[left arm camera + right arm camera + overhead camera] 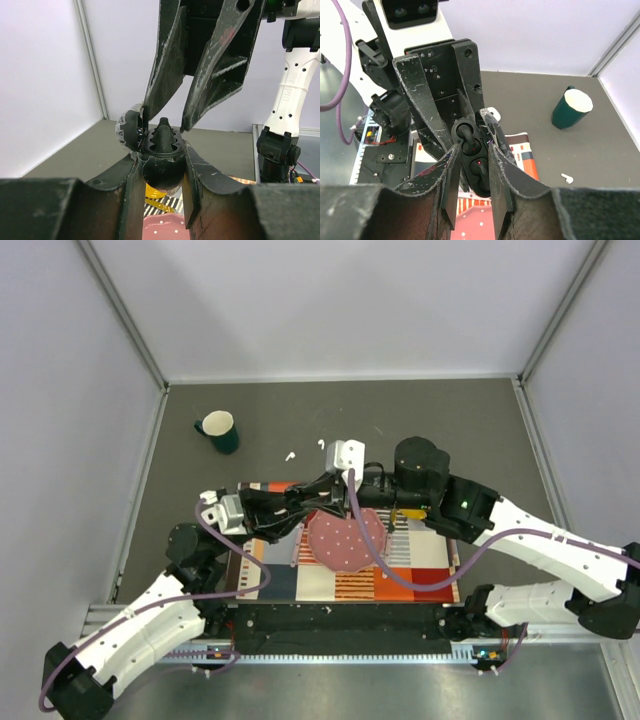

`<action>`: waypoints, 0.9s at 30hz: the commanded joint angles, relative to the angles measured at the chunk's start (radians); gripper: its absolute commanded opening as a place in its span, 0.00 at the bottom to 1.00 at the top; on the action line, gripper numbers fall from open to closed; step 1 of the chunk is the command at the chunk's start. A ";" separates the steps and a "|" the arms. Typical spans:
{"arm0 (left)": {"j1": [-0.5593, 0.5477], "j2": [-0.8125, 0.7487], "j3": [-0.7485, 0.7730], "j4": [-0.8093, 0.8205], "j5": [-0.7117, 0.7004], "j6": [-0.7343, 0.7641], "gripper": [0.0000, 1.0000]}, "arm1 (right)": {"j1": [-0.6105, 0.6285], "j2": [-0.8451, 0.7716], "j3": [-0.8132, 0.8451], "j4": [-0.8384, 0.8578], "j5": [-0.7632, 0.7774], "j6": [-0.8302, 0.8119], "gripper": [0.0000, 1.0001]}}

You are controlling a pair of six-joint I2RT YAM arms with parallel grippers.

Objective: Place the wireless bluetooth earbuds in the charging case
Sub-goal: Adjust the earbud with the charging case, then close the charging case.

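A black charging case (475, 175) hangs open above the mat with my left gripper (161, 155) shut on its body. Its lid (127, 127) is swung back. Its two wells are empty, one with a red light. My right gripper (472, 149) comes from the opposite side, and its fingers stand slightly apart on either side of the case's open face. In the top view both grippers (305, 502) meet over the mat and hide the case. A white earbud (566, 177) lies loose on the table. A small white rounded object (492, 114) shows behind the fingers.
A patterned mat (420, 565) lies at the near edge with a red dotted plate (345, 538) on it, right below the grippers. A dark green mug (218, 430) stands at the back left. Two white specks (290, 455) lie on the grey table behind the mat.
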 commanded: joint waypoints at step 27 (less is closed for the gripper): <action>-0.001 0.000 0.043 0.060 0.061 -0.008 0.00 | -0.045 0.082 0.130 0.026 0.324 0.367 0.55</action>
